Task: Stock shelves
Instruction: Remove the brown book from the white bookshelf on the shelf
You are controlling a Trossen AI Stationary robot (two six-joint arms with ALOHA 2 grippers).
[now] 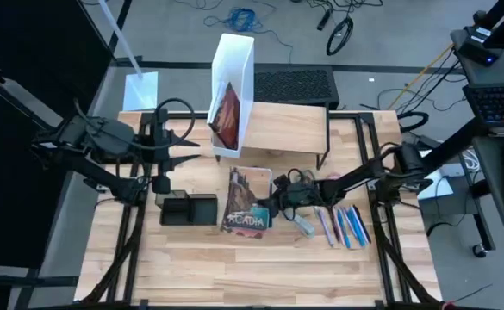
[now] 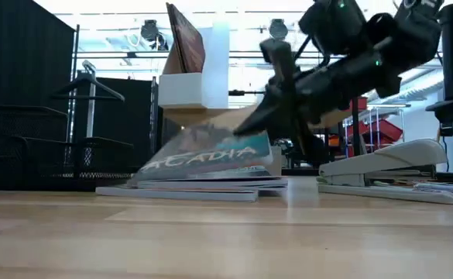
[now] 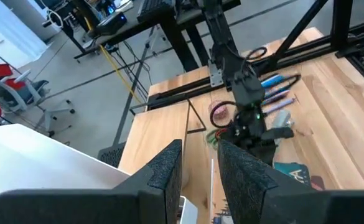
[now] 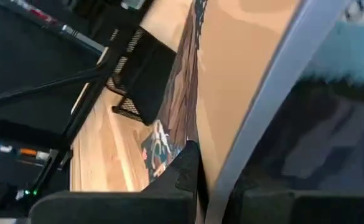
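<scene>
A stack of books [image 1: 248, 203] lies in the middle of the table, with the "ACADIA" book [image 2: 211, 159] on top. My right gripper [image 1: 279, 201] reaches in from the right and is shut on that top book. Behind the stack stand the shelves [image 1: 286, 127], a low light-wood riser on black legs. A white file box [image 1: 233, 86] with a reddish book inside stands at the riser's left end. My left gripper [image 1: 189, 145] hovers open beside the file box, holding nothing; its own wrist view shows the fingers [image 3: 169, 171] apart. My right gripper pinches the top book's right-hand edge [image 4: 228, 168] between its two fingers, with one dark finger [image 4: 185, 168] against the cover. It comes in slanting from the table's right and above. The book is tilted: its held edge [image 2: 266, 147] is raised and its opposite edge rests on the stack.
A black organizer tray [image 1: 189, 209] sits left of the stack. A stapler [image 1: 304, 225] and several pens [image 1: 344, 226] lie right of it, under my right arm. A coil of cord [image 3: 221, 114] lies by the riser. Bare wood stretches along the table's near edge.
</scene>
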